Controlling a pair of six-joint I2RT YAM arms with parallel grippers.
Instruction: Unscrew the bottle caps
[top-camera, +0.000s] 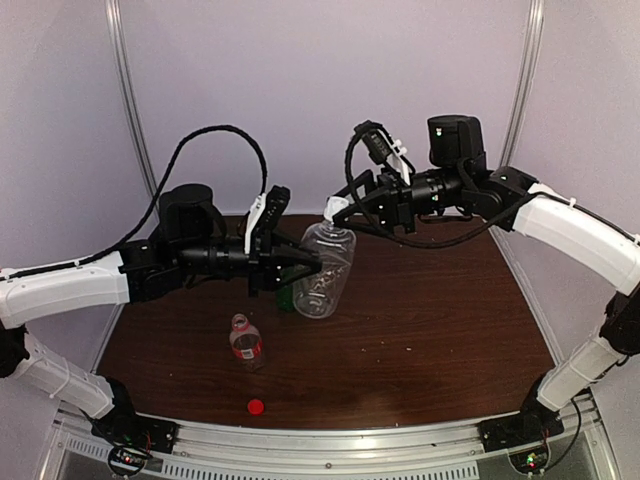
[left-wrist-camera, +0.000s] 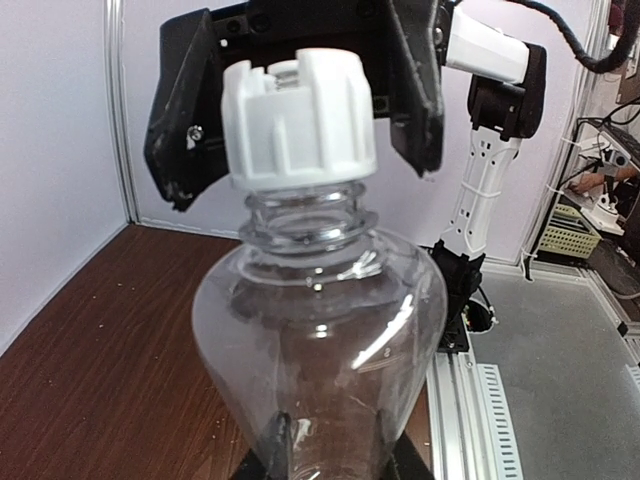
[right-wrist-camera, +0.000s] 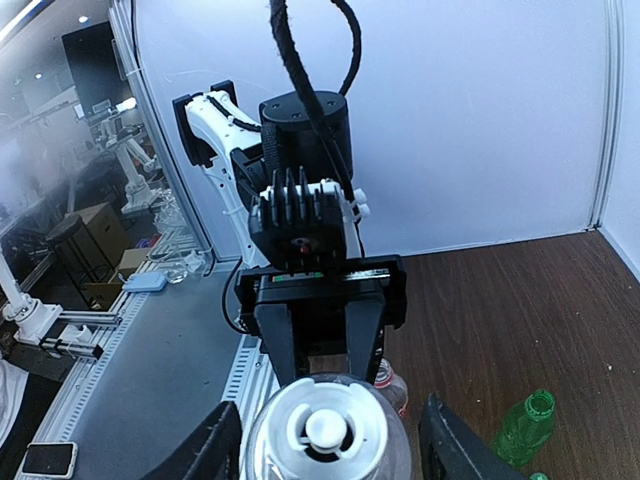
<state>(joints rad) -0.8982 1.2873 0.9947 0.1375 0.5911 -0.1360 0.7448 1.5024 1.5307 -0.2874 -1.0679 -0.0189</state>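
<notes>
A dark brown wooden table is hemmed by pale walls at the top and sides of the top view. Its widest open stretch lies at lower right.

At centre, the left gripper is clamped on the body of a large clear ribbed plastic bottle, whose neck points toward upper right. The right gripper sits at that neck. In its wrist view its black fingers stand apart, one on each side of the white ribbed plastic screw cap, with a gap showing on both sides. The cap sits on the bottle's thread, between the fingers.

A small clear plastic bottle with a red label stands left of centre. A small round red cap lies apart from it, near the bottom edge. A slim green plastic bottle stands uncapped at lower right of the right wrist view.
</notes>
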